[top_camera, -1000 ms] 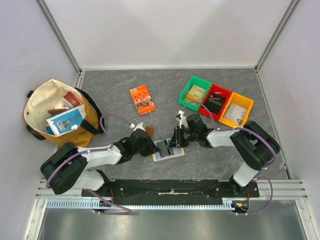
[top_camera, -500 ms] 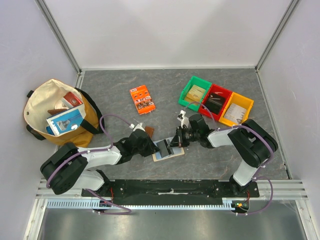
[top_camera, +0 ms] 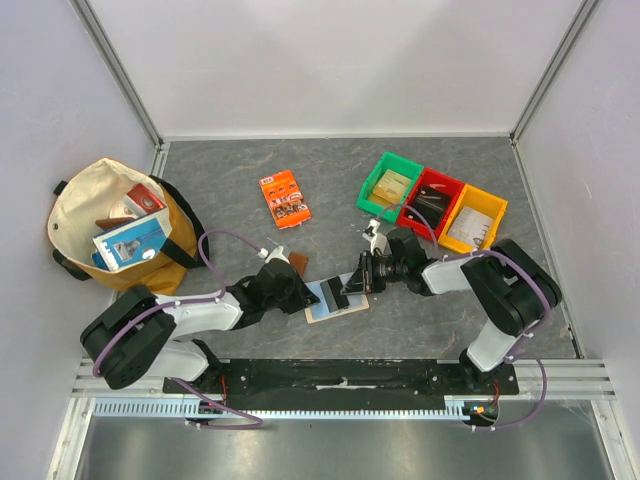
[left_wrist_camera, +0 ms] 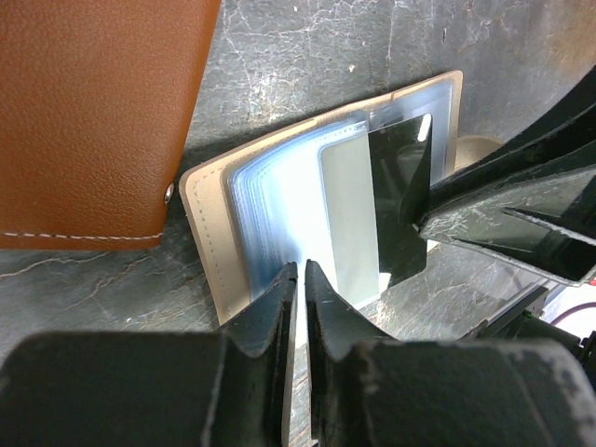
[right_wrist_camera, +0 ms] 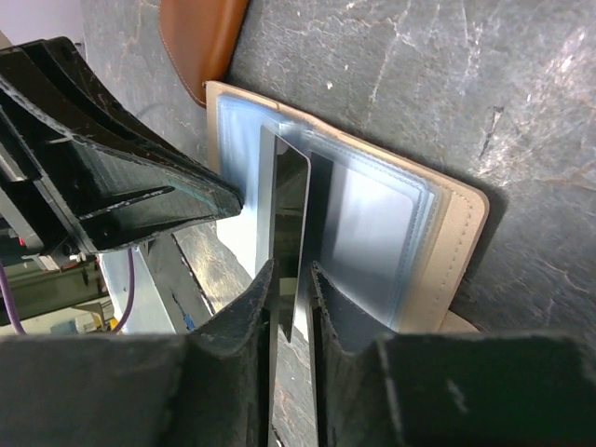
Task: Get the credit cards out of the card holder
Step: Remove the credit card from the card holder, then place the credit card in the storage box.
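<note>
Two grippers are facing each other low over the card holder (top_camera: 345,308), which is lying open on the table (top_camera: 230,170) just ahead of the arm bases. Your left gripper (left_wrist_camera: 300,270) is holding down the holder's left half, its fingers pressed almost together on the pale sleeves. Your right gripper (right_wrist_camera: 291,270) has its fingers slightly open around one end of a black credit card (right_wrist_camera: 291,200); the card is tilting up over the clear sleeves, and you cannot tell whether it is fully out of its pocket. Just beyond the holder, a brown wallet (left_wrist_camera: 93,112) is lying flat, touching its corner. Farther back an orange packet (top_camera: 284,200) is sitting mid-table, with green, red and yellow bins (top_camera: 432,200) on the right and a canvas bag (top_camera: 75,205) on the left.
</note>
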### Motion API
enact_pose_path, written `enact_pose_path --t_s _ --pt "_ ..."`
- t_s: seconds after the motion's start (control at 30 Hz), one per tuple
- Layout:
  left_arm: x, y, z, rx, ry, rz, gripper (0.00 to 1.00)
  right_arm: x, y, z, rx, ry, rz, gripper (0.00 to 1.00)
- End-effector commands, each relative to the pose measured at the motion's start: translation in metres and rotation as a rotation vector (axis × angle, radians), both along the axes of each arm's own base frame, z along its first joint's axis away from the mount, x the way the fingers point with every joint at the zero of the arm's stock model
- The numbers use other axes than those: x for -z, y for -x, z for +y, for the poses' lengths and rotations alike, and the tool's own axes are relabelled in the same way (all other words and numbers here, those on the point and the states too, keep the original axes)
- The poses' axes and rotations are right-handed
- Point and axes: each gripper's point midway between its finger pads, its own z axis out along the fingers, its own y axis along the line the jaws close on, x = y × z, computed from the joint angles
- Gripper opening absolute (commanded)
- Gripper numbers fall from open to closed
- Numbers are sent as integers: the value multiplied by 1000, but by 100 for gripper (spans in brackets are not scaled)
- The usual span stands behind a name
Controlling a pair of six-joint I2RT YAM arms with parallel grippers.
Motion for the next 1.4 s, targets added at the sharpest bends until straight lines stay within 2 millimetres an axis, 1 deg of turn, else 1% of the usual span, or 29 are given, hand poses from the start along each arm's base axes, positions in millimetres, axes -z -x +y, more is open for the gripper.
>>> enact_pose_path --t_s 0.0,0.13,0.2,0.23,0.3,0.37,0.4,0.5,0.6,0.73,0.8,0.83,0.9,0.93,0.97,1.0,1.03,1.07,1.1,1.13,1.17,1.23,1.3,1.37 --pt "23 14 16 2 -72 73 14 0 0 8 -32 -28 10 26" --pt "23 15 15 8 -69 74 14 6 2 12 -44 -27 31 29" --pt "22 15 14 10 -68 73 14 7 3 14 -49 -37 38 28" --pt "23 15 15 9 -71 77 14 5 3 15 -52 -45 38 25" --pt "23 15 15 7 -67 73 14 3 2 14 -47 -43 24 15" --pt "21 15 16 2 -64 66 14 -1 1 12 -47 -26 3 7" --pt "21 15 17 -1 -66 66 14 -1 2 9 -47 -5 -1 4" --pt "21 15 18 -6 -66 60 14 -3 0 -2 -39 58 -33 0" --pt "20 14 18 -7 -63 58 14 -6 -4 -15 -17 112 -66 0" --pt "16 13 18 -9 -58 52 14 -17 -9 -30 15 187 -130 0" --pt "12 12 17 -9 -55 46 14 -28 -12 -34 28 206 -173 0" --pt "8 12 16 -7 -51 40 15 -31 -10 -39 36 229 -174 0" --pt "-5 8 15 -6 -36 18 20 -45 -13 -42 56 256 -234 0" --pt "-13 7 13 -1 -25 1 24 -54 -16 -44 74 283 -282 0" --pt "-22 4 11 2 -16 -16 30 -62 -18 -44 85 316 -341 0" --pt "-35 2 9 6 1 -41 36 -76 -17 -42 88 338 -415 0" --pt "-45 1 9 8 8 -55 46 -84 -19 -42 104 370 -474 0" --pt "-60 -3 7 9 26 -81 57 -96 -19 -39 114 388 -538 0" --pt "-70 -4 8 8 38 -97 64 -105 -19 -38 123 395 -584 0" --pt "-84 -11 10 -14 41 -129 72 -115 -21 -37 145 404 -629 0" --pt "-99 -13 9 -17 59 -153 77 -124 -21 -36 159 413 -668 0" --pt "-123 -16 11 -20 80 -187 83 -140 -24 -37 197 444 -747 0" --pt "-142 -17 11 -24 109 -210 86 -152 -27 -40 235 498 -821 0" --pt "-160 -19 9 -33 152 -231 87 -157 -25 -39 233 560 -892 0"
